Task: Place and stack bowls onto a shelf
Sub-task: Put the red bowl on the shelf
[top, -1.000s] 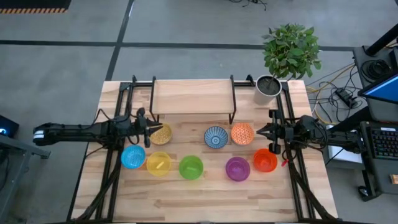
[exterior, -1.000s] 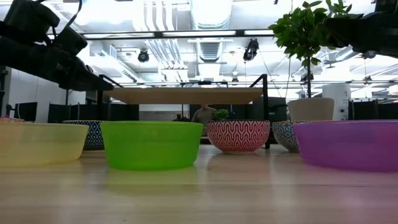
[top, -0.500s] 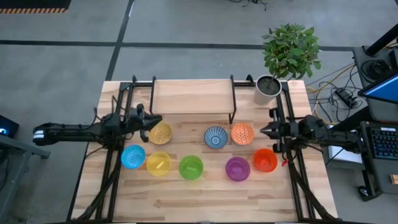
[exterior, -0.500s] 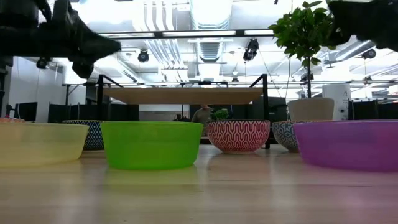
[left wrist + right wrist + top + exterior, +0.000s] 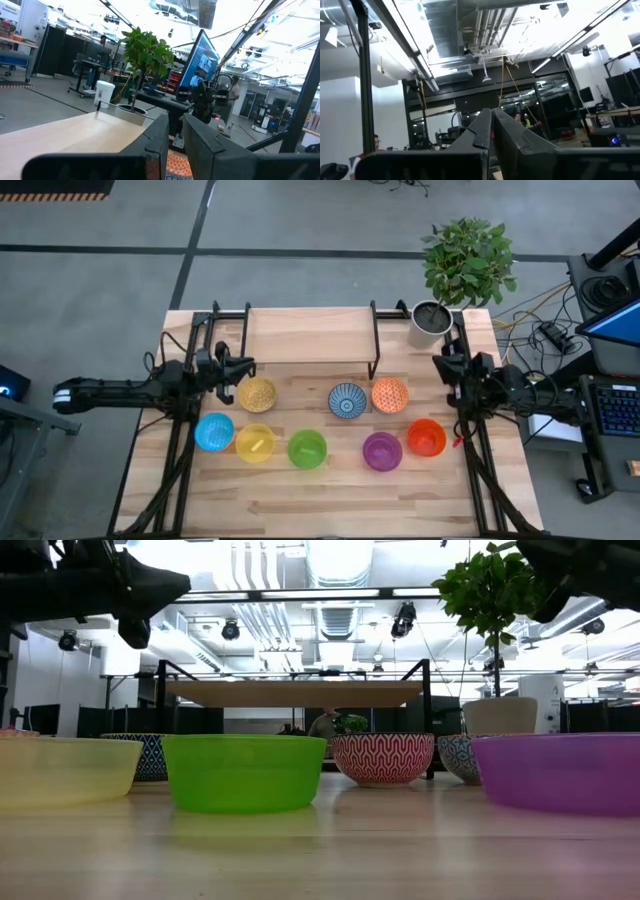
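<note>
High view is showing me eight bowls, all sitting on the desk [image 5: 330,495] on the near side of the shelf [image 5: 310,335], none on its top board. In the far row I am reading the gold-speckled bowl [image 5: 258,394], the blue-and-white bowl [image 5: 347,400] and the patterned orange bowl [image 5: 389,394]. In the near row, left to right, are lying the light blue bowl [image 5: 214,432], yellow bowl [image 5: 255,443], green bowl [image 5: 307,449], purple bowl [image 5: 381,450] and orange-red bowl [image 5: 426,437]. I am holding the left claw [image 5: 243,368] raised at the shelf's left end, fingers a narrow slit apart, gripping nothing. The right claw [image 5: 443,365] is hanging at the desk's right side, pinched fully together, empty.
</note>
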